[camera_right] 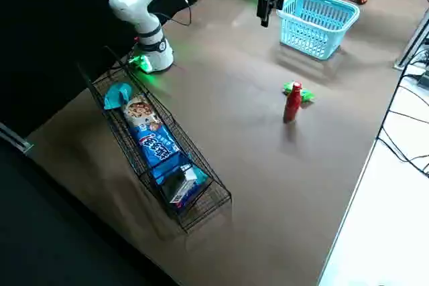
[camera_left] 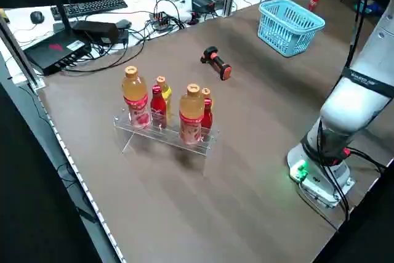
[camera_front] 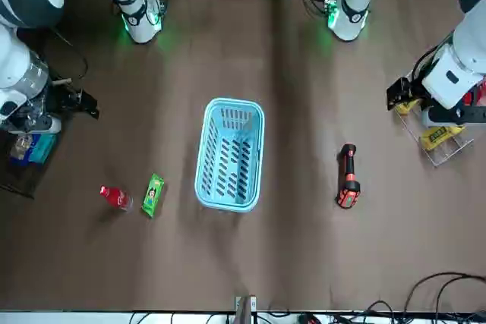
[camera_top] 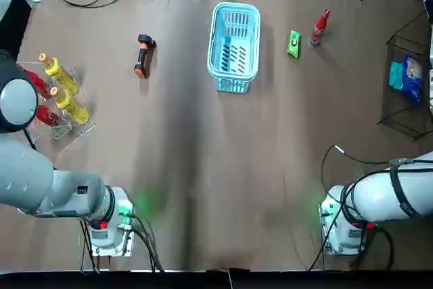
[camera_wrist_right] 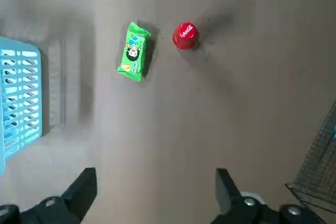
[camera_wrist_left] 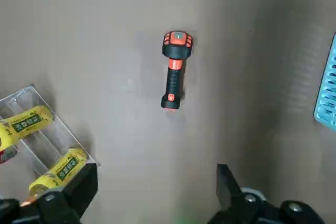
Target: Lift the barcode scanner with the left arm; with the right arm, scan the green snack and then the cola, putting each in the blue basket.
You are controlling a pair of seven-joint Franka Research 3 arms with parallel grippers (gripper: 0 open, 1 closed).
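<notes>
Two left fingers (camera_wrist_left: 79, 192), spread wide, face the barcode scanner (camera_wrist_left: 173, 72), lying long-ways away from them, left of the blue basket (camera_top: 235, 7).

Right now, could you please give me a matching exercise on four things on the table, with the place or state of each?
Things:
1. orange-and-black barcode scanner
2. green snack packet
3. red cola bottle
4. light blue plastic basket

Places or states:
A. stands upright
B. empty
C. lies on the robot's left of the basket
D. lies flat between basket and bottle

Pairs: 1-C, 2-D, 3-A, 4-B
</notes>
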